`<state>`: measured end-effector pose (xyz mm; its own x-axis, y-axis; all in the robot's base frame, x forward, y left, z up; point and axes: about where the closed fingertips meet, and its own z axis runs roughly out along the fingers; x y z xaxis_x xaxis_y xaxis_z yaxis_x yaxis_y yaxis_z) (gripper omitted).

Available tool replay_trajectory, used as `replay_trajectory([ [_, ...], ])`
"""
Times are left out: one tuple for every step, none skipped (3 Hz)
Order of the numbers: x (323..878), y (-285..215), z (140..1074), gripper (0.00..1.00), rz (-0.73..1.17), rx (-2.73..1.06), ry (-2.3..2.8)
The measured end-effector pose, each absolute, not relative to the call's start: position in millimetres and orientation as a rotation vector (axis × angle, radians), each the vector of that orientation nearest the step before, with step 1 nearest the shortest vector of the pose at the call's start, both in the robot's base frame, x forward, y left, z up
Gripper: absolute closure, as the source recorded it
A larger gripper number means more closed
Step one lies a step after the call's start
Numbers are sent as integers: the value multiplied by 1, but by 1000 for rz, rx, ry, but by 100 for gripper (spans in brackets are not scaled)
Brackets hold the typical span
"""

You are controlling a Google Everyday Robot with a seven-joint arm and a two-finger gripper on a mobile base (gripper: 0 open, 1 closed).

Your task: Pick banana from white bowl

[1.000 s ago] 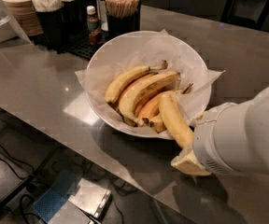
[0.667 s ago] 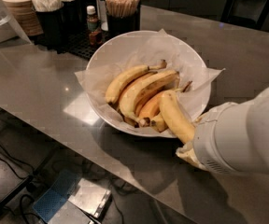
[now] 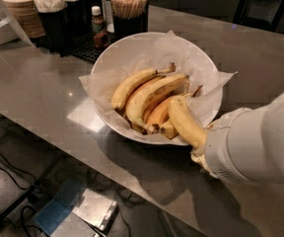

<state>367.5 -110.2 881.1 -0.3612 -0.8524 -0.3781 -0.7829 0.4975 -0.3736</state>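
The white bowl, lined with crinkled white paper, stands on the grey counter in the middle of the camera view. Several bananas lie in it, one of them orange-tinted. The bright-yellow banana lies across the bowl's near right rim. Its stem points up into the bowl and its lower end runs into my gripper. My gripper sits at the bowl's right front edge, mostly hidden behind the white arm casing, and is shut on that banana's end.
Behind the bowl stand black caddies holding wooden stir sticks, a small bottle and napkins. Stacked paper cups stand at the far left. The counter's front edge runs diagonally, with floor clutter below it.
My arm has stayed in place, and my gripper has closed on the end of the banana. The other bananas have not moved.
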Motion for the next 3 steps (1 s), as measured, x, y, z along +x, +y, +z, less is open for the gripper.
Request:
replay_trajectory([
  [368, -114, 899, 100, -224, -1326, 2179],
  [369, -125, 930, 100, -268, -1278, 2108],
  [368, -132, 950, 100, -292, -1238, 2062],
])
